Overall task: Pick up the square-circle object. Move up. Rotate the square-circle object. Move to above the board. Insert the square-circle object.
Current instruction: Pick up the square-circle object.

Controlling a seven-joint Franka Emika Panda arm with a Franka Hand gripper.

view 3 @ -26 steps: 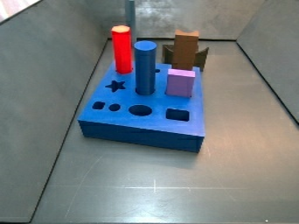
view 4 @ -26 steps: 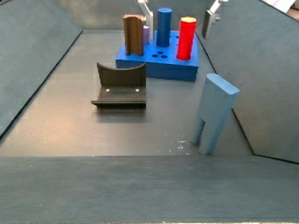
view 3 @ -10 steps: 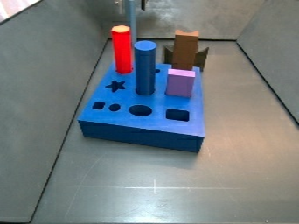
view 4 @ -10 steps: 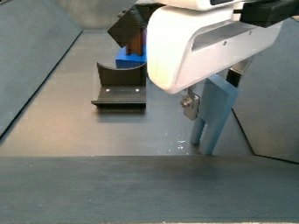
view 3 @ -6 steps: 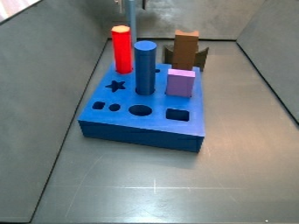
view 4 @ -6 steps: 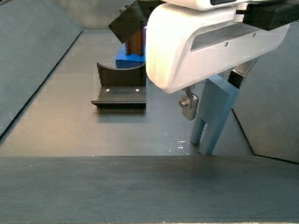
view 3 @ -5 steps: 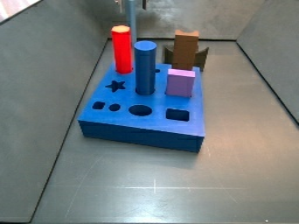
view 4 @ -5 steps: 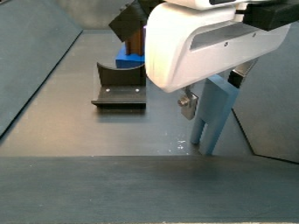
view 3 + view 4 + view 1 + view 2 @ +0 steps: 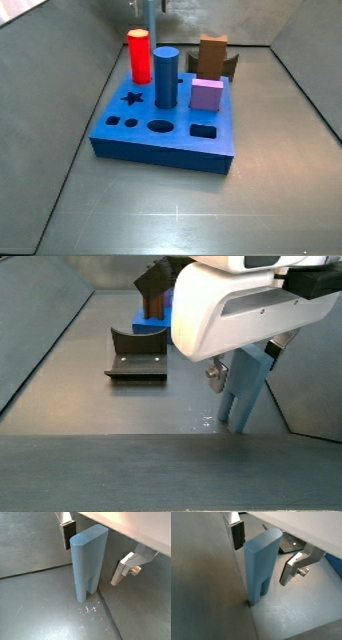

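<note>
Gripper astride the standing piece

The gripper [image 9: 99, 549] hung with fingers [image 9: 67, 529] apart either side of the pale blue square-circle object [image 9: 89, 562], upright on the floor. Closing off-centre could have tipped it. Beyond stood the fixture [image 9: 136, 354], then the board [image 9: 167, 125].

text: none readable
board [image 9: 167, 140]: no markings
gripper [image 9: 100, 554]: astride pale-blue piece [image 9: 89, 564], no labels
</note>
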